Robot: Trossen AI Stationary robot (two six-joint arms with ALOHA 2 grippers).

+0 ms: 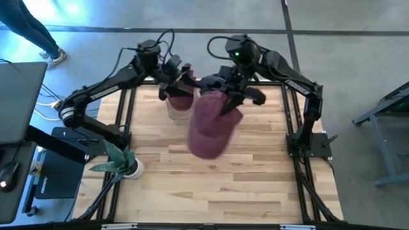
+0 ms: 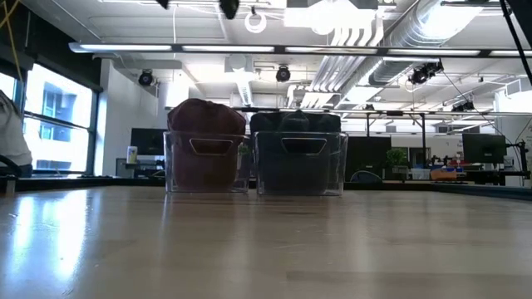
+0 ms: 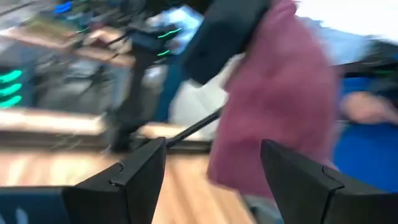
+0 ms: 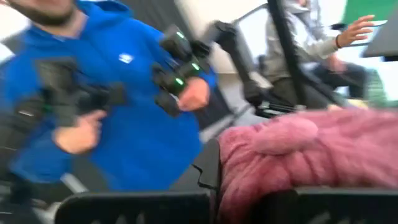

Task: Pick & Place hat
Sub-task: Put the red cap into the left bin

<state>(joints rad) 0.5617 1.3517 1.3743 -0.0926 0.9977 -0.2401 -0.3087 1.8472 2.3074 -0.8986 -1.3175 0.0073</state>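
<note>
A maroon hat (image 1: 211, 124) hangs over the middle of the table, and my right gripper (image 1: 227, 102) is shut on its upper part. The right wrist view shows its fuzzy cloth (image 4: 311, 152) bunched just past the fingers. My left gripper (image 1: 177, 84) stands open and level over the far left of the table, close to the hat's left side, with nothing between its fingers (image 3: 140, 171). The left wrist view shows the hat (image 3: 280, 106) a little beyond them. At the far edge stand two clear bins, one holding maroon hats (image 2: 208, 158) and one holding dark hats (image 2: 299, 158). My right gripper pinches a bunched fold of the hat's cloth (image 4: 249, 180) between its two fingers, near the hat's top (image 1: 222, 105). The fingers come at it about level from the table's right. The hat hangs slack below them, clear of the table.
A small potted plant (image 1: 121, 163) stands at the table's near left. Bare wood (image 1: 211, 191) fills the near half. Off the table's near side a person in a blue top (image 4: 124, 112) holds hand controllers, and another person (image 4: 311, 43) sits farther back.
</note>
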